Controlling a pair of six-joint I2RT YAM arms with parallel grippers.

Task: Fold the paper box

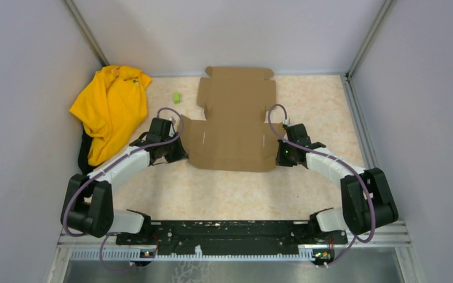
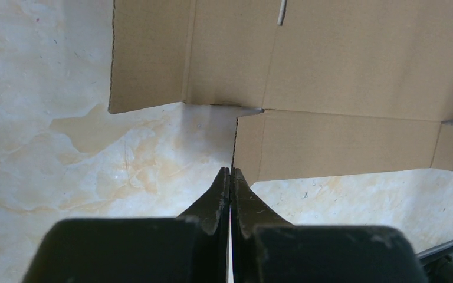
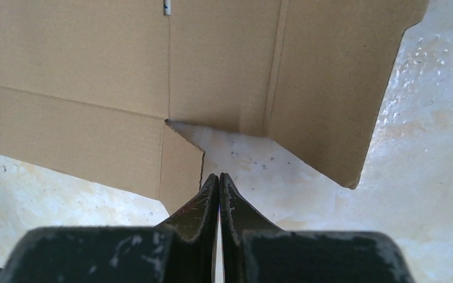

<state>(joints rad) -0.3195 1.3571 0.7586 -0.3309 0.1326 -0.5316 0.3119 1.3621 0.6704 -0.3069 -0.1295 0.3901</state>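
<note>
The paper box (image 1: 234, 127) lies as a flat brown cardboard sheet in the middle of the table, flaps spread out. My left gripper (image 1: 183, 154) is at its near left corner. In the left wrist view the gripper (image 2: 230, 171) is shut and empty, its tips touching the edge of the paper box (image 2: 354, 65) at a near flap's corner. My right gripper (image 1: 281, 158) is at the near right corner. In the right wrist view it (image 3: 219, 175) is also shut and empty, just beside the near flap's corner of the paper box (image 3: 82, 65).
A yellow cloth (image 1: 111, 109) is heaped at the back left, with something black (image 1: 83, 154) under its near end. A small green object (image 1: 177, 97) lies left of the sheet. Grey walls enclose three sides. A black rail (image 1: 230, 233) runs along the near edge.
</note>
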